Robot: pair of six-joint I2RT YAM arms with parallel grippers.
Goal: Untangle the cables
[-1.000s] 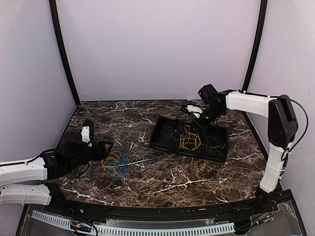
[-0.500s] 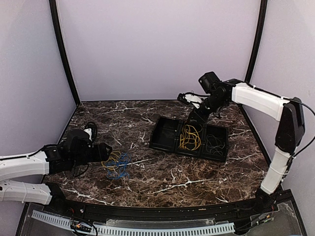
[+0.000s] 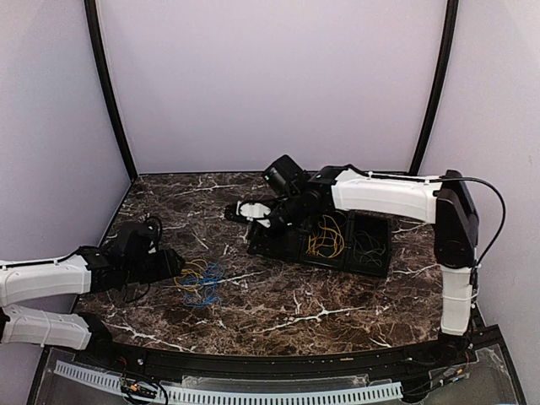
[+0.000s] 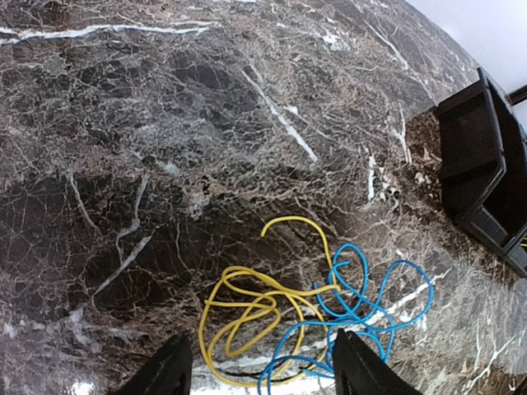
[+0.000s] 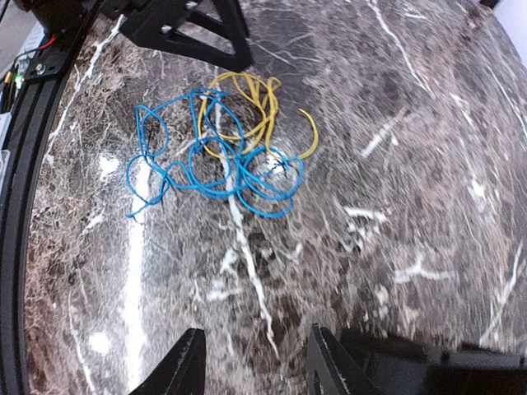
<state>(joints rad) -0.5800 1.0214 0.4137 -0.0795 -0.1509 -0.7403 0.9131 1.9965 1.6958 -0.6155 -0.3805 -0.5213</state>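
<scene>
Yellow cable point(image 4: 247, 309) and blue cable point(image 4: 375, 300) lie tangled on the table point(image 4: 165, 123), left jaws apart beside them, right jaws apart and empty farther off, likely so each takes one colour.

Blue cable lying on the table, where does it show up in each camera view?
Top external: the blue cable lies lower left of centre.
Left wrist: the blue cable is at bottom right of centre.
Right wrist: the blue cable is at upper left.
Shared landmark: the yellow cable tangled with it, in all three.
</scene>
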